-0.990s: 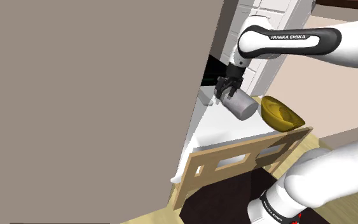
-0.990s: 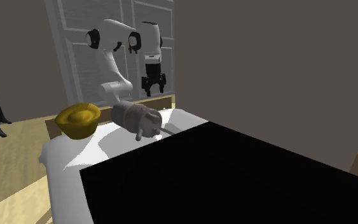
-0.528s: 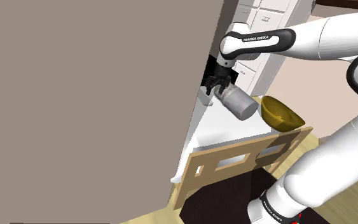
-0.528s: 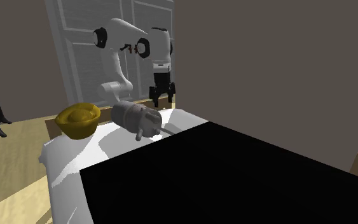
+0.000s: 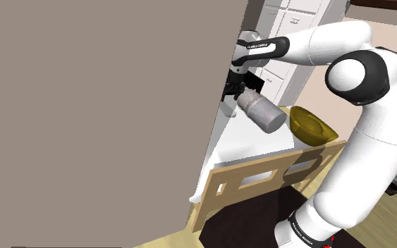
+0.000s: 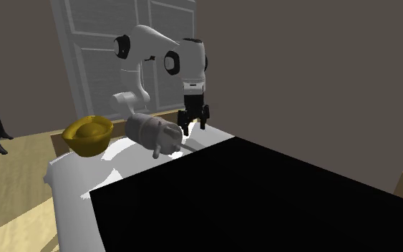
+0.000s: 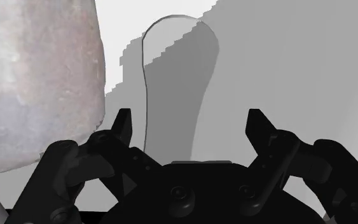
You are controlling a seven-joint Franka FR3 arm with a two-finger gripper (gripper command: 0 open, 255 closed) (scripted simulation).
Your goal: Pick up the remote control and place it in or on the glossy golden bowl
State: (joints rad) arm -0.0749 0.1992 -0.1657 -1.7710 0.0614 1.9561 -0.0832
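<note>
Wrist view: pale grey remote (image 7: 174, 83) lies flat on white bedding (image 7: 117, 38), ahead of my gripper (image 7: 190, 119).
Pincer: spread wide, touching nothing.
Neighbour: grey cylinder (image 5: 262, 113) just beside me.
Bowl: golden bowl (image 5: 312, 125) past the cylinder.

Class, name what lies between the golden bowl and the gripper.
A grey cylinder lying on its side sits between the golden bowl and the gripper, shown in the second exterior view and the shoulder view.

The bowl (image 5: 313, 125) is glossy gold, the canister (image 5: 262, 113) dull mottled grey, the footboard (image 5: 281, 168) pale wood.
</note>
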